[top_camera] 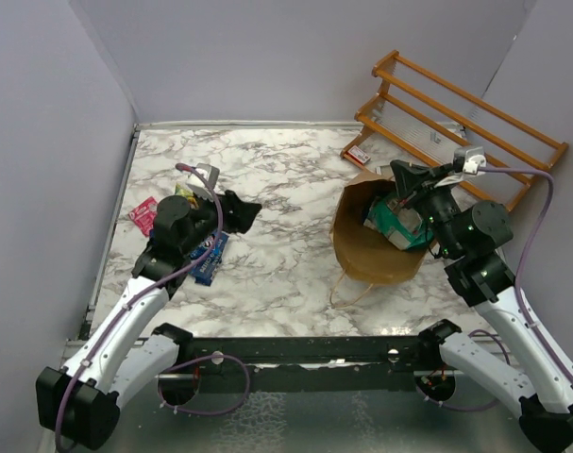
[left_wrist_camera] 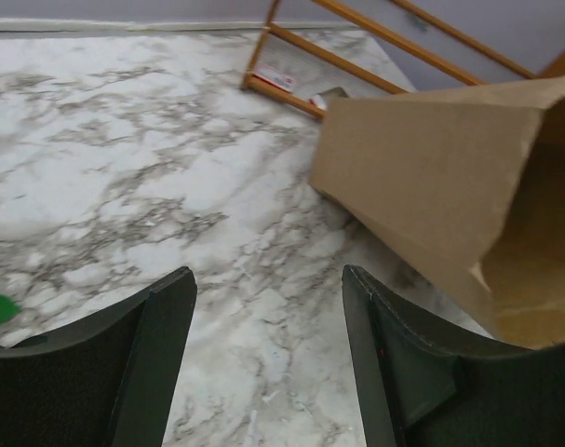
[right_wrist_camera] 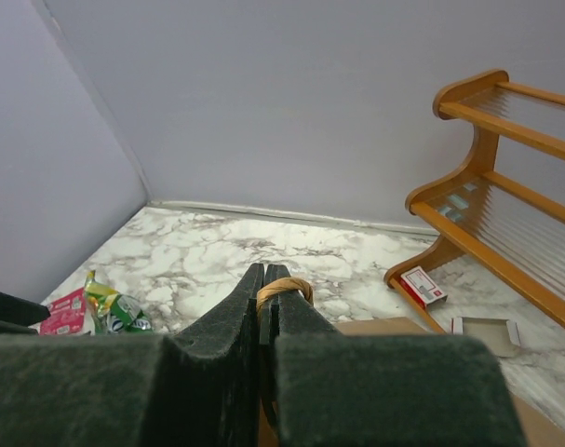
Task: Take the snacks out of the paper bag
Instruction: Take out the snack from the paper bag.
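The brown paper bag (top_camera: 366, 247) stands at centre right with its mouth open, and a green packet (top_camera: 390, 223) shows inside it. My right gripper (top_camera: 406, 179) is shut on the bag's twisted-paper handle (right_wrist_camera: 286, 288) at the upper rim. My left gripper (top_camera: 245, 213) is open and empty above the marble, left of the bag (left_wrist_camera: 431, 177). A blue packet (top_camera: 209, 258) lies under the left arm. A red-pink packet (top_camera: 143, 215) and a yellow-green packet (top_camera: 183, 192) lie at the far left. They also show in the right wrist view, red-pink (right_wrist_camera: 66, 313) and green (right_wrist_camera: 120, 312).
A wooden slatted rack (top_camera: 456, 118) stands at the back right against the wall, with a small red-and-white box (top_camera: 357, 155) by its foot. Grey walls close in the left, back and right sides. A second loop handle (top_camera: 347, 288) lies on the table before the bag.
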You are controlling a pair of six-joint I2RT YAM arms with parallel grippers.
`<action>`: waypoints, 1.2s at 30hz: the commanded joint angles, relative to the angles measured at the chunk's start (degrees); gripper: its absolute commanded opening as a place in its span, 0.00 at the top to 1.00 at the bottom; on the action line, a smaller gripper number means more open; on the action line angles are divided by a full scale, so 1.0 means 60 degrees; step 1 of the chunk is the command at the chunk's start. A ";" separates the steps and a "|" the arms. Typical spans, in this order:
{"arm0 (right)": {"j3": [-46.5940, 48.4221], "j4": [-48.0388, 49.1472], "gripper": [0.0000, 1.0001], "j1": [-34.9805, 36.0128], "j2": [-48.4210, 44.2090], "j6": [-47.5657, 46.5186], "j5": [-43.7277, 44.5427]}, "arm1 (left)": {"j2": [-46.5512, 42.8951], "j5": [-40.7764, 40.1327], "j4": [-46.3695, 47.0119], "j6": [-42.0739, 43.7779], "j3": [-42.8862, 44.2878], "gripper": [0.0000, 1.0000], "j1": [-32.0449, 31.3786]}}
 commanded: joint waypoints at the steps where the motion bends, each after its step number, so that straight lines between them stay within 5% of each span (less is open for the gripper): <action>1: 0.0078 -0.0042 0.98 0.0018 0.0039 0.0084 -0.0587 | -0.0038 0.1205 0.0941 -0.0058 0.0258 0.33 -0.1007; 10: 0.0136 -0.0109 0.98 0.0018 0.0080 0.0183 -0.0828 | 0.0386 0.0553 0.3505 0.0416 -0.0146 0.34 -0.4539; 17: 0.0067 -0.0066 0.98 0.0018 0.0057 0.0255 -0.0988 | 0.2383 -0.2393 0.3750 0.4108 0.0864 0.44 -0.7643; 28: 0.0110 -0.0087 0.98 0.0018 0.0083 0.0298 -0.1103 | 0.7557 -0.2754 0.4178 0.8033 0.3822 0.44 -0.7966; 36: 0.0367 -0.0001 0.98 0.0018 0.0067 0.0485 -0.1364 | 1.0256 -0.2415 0.5433 0.9416 0.4914 0.38 -0.7751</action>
